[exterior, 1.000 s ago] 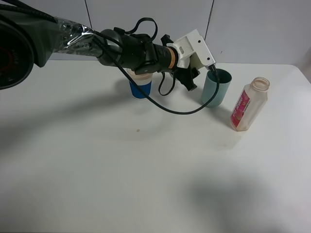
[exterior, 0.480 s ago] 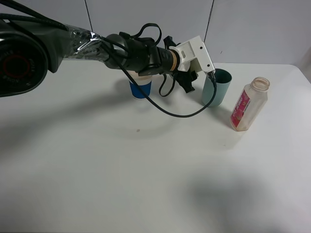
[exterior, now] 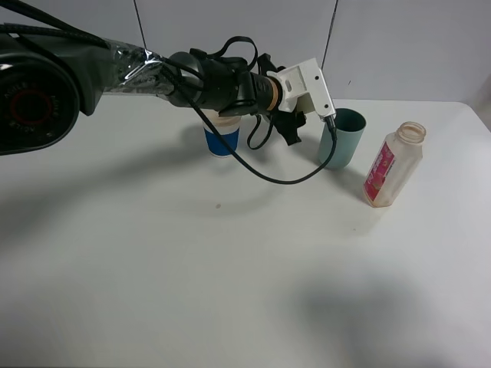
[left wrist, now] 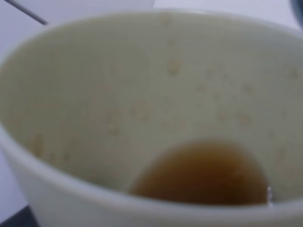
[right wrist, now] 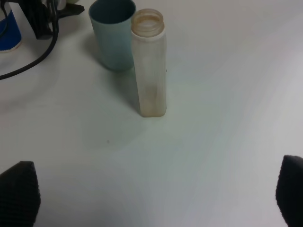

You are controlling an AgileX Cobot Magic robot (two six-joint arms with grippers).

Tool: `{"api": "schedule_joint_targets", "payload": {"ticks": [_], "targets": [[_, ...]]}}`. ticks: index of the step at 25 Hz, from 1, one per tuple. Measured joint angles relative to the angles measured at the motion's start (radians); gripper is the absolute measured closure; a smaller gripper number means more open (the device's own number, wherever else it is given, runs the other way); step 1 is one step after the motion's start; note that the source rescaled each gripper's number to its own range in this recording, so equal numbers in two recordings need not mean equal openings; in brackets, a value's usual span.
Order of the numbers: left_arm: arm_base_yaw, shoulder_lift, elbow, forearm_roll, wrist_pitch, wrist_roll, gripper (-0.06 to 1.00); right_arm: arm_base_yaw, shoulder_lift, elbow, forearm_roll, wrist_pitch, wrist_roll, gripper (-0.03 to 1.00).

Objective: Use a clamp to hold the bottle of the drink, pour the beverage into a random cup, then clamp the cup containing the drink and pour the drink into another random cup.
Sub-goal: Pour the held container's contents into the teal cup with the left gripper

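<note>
The cup containing the drink (left wrist: 118, 85) fills the left wrist view: a pale yellow-green inner wall with droplets and a pool of brown drink (left wrist: 203, 175) at its bottom. My left gripper (exterior: 290, 126) is shut on it, just left of the teal cup (exterior: 341, 138); the wrist and its white mount hide the cup in the high view. The bottle of the drink (exterior: 393, 165) stands upright and uncapped at the right, almost empty (right wrist: 150, 71). My right gripper (right wrist: 156, 198) stands open, back from the bottle, with only its dark fingertips (right wrist: 19, 194) showing.
A blue-sleeved paper cup (exterior: 222, 138) stands behind the left arm at the back. The teal cup (right wrist: 112, 33) is close behind the bottle in the right wrist view. A black cable (exterior: 268, 175) loops from the left wrist down over the white table (exterior: 192, 268).
The left wrist has drawn slightly back to the left, away from the teal cup, and turned a little. The bottle, the cups and the right gripper have not moved.
</note>
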Motion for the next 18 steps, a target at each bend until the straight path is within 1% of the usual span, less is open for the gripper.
{"api": "schedule_joint_targets", "payload": {"ticks": [2, 6, 10, 18], "targets": [[-0.003, 0.0, -0.021, 0.021, 0.019, 0.0, 0.92, 0.0, 0.0, 0.0, 0.0, 0.0, 0.0, -0.03], [-0.01, 0.0, -0.056, 0.041, 0.019, -0.001, 0.92, 0.0, 0.0, 0.0, 0.0, 0.0, 0.0, -0.03], [-0.027, 0.0, -0.058, 0.045, 0.032, -0.001, 0.92, 0.0, 0.0, 0.0, 0.0, 0.0, 0.0, -0.03], [-0.032, 0.0, -0.058, 0.097, 0.054, -0.001, 0.92, 0.0, 0.0, 0.0, 0.0, 0.0, 0.0, -0.03]]}}
